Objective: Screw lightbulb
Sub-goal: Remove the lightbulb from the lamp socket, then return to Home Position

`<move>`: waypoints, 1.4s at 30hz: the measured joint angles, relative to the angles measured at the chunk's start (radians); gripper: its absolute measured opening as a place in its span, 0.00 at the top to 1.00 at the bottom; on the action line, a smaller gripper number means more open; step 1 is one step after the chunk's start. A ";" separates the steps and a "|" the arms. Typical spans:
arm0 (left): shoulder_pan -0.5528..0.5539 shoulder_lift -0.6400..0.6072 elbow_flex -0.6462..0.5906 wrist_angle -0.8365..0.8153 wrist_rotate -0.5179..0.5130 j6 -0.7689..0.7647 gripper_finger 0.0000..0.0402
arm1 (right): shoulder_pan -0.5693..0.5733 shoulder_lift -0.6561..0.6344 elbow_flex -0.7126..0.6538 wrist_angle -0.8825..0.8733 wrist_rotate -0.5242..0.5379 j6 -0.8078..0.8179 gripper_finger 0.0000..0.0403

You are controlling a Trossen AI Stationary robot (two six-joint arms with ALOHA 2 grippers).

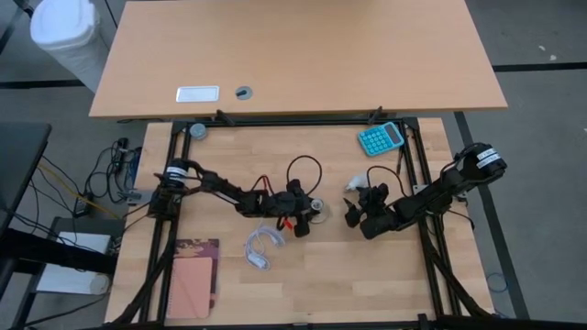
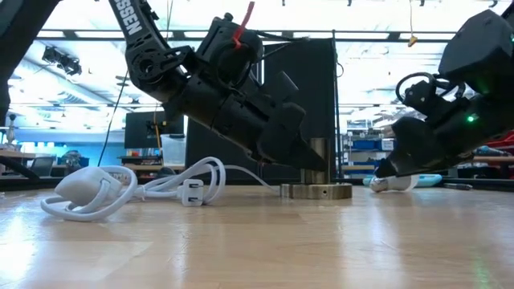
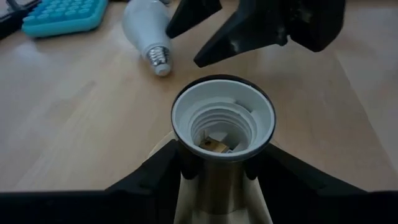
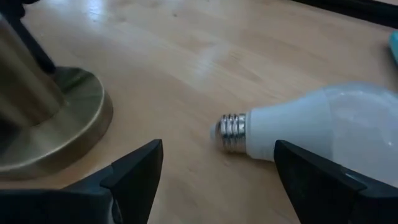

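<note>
The lightbulb [image 4: 323,127] lies on its side on the table, its silvery screw cap [image 4: 233,132] pointing toward the socket; it also shows in the high view [image 1: 354,183] and the left wrist view [image 3: 144,30]. The socket [image 3: 222,118], a brass tube with a white threaded cup, stands upright on its round base [image 2: 316,191]. My left gripper [image 1: 301,207] is shut on the socket. My right gripper [image 4: 217,149] is open just above the table, its fingers standing apart in front of the bulb's cap end, touching nothing; it also shows in the high view [image 1: 363,203]. My left gripper pinches the socket's brass tube [image 3: 214,180], just below the white cup's rim, between its two fingers [image 3: 168,165]. The fingers come slanting down from the table's left side. The socket stands upright with its base on the table.
A teal calculator [image 1: 381,137] lies behind the bulb at the far right. The socket's white cord and plug [image 1: 260,246] lie coiled near the left arm. A pink notebook [image 1: 193,275] lies at the near left. A second table [image 1: 303,55] stands beyond the far edge.
</note>
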 joint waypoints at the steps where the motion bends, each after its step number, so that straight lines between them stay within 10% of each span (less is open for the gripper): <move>1: 0.007 0.000 0.000 0.001 0.012 0.006 0.53 | 0.005 0.000 0.000 0.000 0.001 0.002 0.23; 22: 0.016 -0.014 -0.003 -0.033 0.075 0.041 0.23 | 0.043 -0.005 0.000 -0.005 0.030 0.010 0.23; 42: -0.028 -0.363 -0.001 -0.509 0.146 0.001 0.22 | 0.250 -0.217 0.000 0.069 0.058 -0.303 0.23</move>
